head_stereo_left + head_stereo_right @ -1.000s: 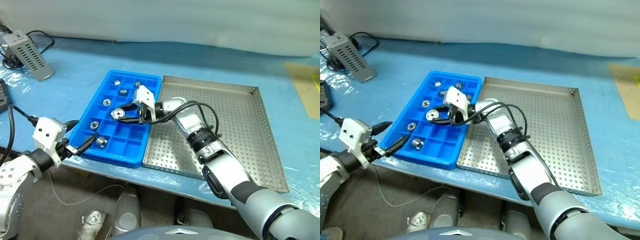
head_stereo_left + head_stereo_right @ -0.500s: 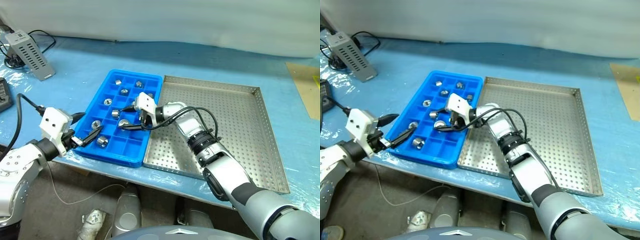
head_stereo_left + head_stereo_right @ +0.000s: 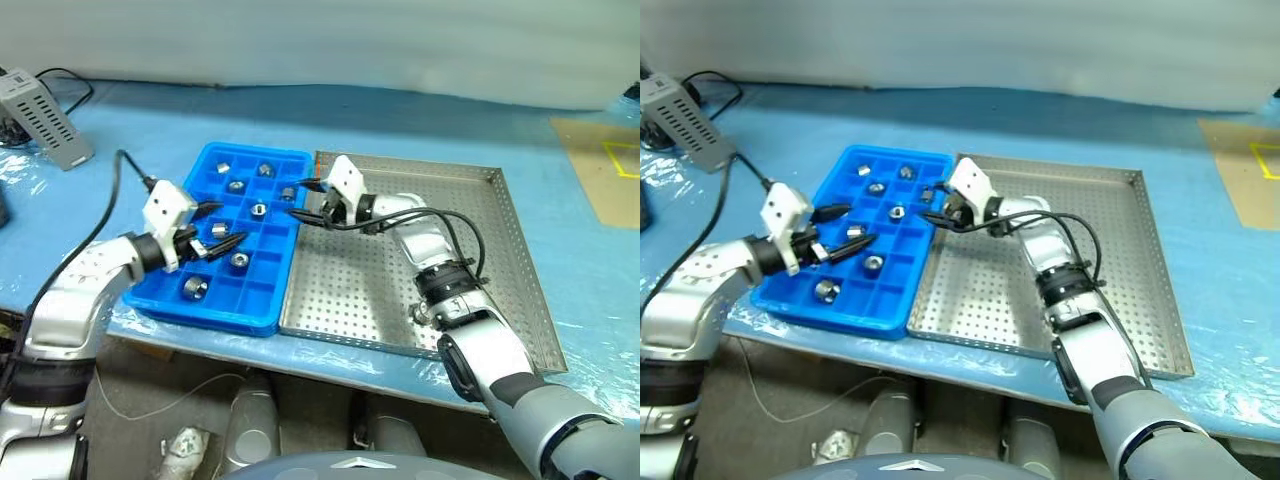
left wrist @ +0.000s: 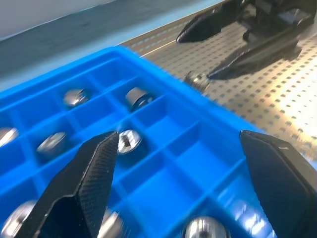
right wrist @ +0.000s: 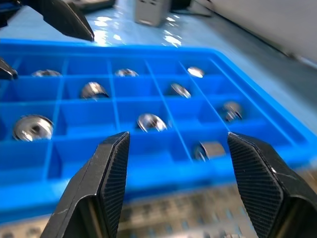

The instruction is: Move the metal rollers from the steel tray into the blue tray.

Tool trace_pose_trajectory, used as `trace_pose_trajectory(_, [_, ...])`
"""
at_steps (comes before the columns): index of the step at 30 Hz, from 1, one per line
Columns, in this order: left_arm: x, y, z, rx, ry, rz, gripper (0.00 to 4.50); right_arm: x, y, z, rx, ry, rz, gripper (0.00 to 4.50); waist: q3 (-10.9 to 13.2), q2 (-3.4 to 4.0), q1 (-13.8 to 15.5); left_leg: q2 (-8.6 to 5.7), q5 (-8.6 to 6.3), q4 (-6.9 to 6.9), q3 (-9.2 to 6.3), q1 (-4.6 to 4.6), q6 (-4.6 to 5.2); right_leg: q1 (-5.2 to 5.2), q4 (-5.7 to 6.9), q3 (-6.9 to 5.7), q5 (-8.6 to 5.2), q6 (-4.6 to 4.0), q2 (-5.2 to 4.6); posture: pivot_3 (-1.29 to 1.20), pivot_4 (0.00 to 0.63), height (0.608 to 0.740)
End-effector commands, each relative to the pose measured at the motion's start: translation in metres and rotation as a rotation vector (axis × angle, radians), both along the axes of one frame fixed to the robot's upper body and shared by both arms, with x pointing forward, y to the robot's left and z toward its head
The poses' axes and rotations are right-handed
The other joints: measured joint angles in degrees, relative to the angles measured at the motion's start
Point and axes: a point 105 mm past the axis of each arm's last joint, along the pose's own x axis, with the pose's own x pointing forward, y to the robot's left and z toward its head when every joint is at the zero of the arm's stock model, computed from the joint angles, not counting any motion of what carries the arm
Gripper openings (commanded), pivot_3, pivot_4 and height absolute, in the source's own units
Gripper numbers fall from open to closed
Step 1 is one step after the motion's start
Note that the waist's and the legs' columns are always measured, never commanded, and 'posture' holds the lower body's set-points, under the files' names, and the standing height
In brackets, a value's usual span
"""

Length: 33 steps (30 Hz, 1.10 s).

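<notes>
Rollers: small shiny silver metal rollers (image 3: 240, 260) sit in bright blue gridded plastic tray (image 3: 221, 312)
Stray roller: one (image 4: 197, 79) on grey perforated steel tray (image 3: 480, 290), near blue rim
Right hand (image 3: 309, 199): wide, empty, nearest, roller just beyond fingertips
Left hand (image 3: 218, 229): wide, empty, over blue tray

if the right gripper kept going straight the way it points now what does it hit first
Most likely the blue tray: the right gripper points across the steel tray at the blue tray's near wall, jaws open and empty. A roller lies beside its lower finger, though depth is unclear.

blue table cover (image 3: 150, 110), white wall (image 3: 320, 40)
</notes>
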Motion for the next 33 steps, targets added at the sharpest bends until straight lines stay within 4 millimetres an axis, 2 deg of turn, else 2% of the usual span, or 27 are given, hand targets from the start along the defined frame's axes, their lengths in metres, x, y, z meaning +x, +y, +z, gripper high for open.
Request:
trace_pose_trajectory(1, [0.007, -0.008, 0.009, 0.016, -0.047, -0.055, 4.08, 0.002, -0.006, 0.004, 0.042, 0.003, -0.055, 3.28, 0.00, 0.00, -1.35, 0.01, 0.01, 0.00, 0.00, 0.00, -0.01, -0.01, -0.01, 0.00, 0.00, 0.00, 0.02, 0.01, 0.150, 0.740])
trace_pose_trajectory(7, [0.011, -0.016, 0.013, -0.017, -0.043, -0.090, 4.08, 0.012, -0.007, -0.006, 0.065, 0.030, -0.150, 3.28, 0.00, 0.00, -3.38, 0.01, 0.01, -0.01, 0.00, 0.00, 0.00, -0.03, 0.00, 0.01, 0.00, -0.02, 0.02, 0.01, 0.150, 0.740])
trace_pose_trajectory(12, [0.006, -0.024, 0.004, -0.007, -0.027, -0.119, 4.08, 0.020, -0.002, -0.015, 0.062, 0.040, -0.192, 3.28, 0.00, 0.00, -3.17, 0.00, -0.01, 0.03, 0.02, -0.01, 0.04, -0.01, 0.01, 0.01, 0.00, -0.04, 0.00, 0.00, 0.150, 0.740])
trace_pose_trajectory(20, [0.007, -0.025, 0.003, -0.012, -0.030, -0.121, 4.08, 0.016, 0.008, -0.038, 0.056, 0.093, -0.193, 3.28, 0.00, 0.00, -3.12, 0.04, -0.12, 0.15, 0.02, -0.03, 0.22, 0.04, 0.02, -0.03, 0.01, -0.05, 0.00, 0.01, 0.150, 0.740])
trace_pose_trajectory(24, [0.006, -0.024, 0.001, -0.006, -0.028, -0.118, 4.08, 0.021, 0.002, -0.047, 0.048, 0.101, -0.248, 3.28, 0.00, 0.00, -3.11, 0.05, -0.12, 0.16, 0.02, 0.00, 0.23, 0.06, 0.03, -0.03, 0.01, -0.05, 0.00, 0.01, 0.150, 0.740])
trace_pose_trajectory(29, [0.004, -0.023, 0.000, -0.004, -0.028, -0.112, 4.08, 0.024, 0.001, -0.049, 0.063, 0.099, -0.269, 3.28, 0.00, 0.00, -3.10, 0.05, -0.13, 0.17, 0.02, 0.10, 0.24, 0.17, 0.03, -0.03, 0.01, -0.05, 0.00, 0.04, 0.150, 0.740])
trace_pose_trajectory(33, [0.004, -0.021, 0.000, -0.002, -0.029, -0.102, 4.08, 0.026, 0.005, -0.041, 0.097, 0.089, -0.268, 3.28, 0.01, 0.01, -3.12, 0.08, -0.14, 0.16, 0.02, 0.11, 0.26, 0.18, 0.03, -0.04, 0.01, -0.06, 0.00, 0.04, 0.150, 0.740])
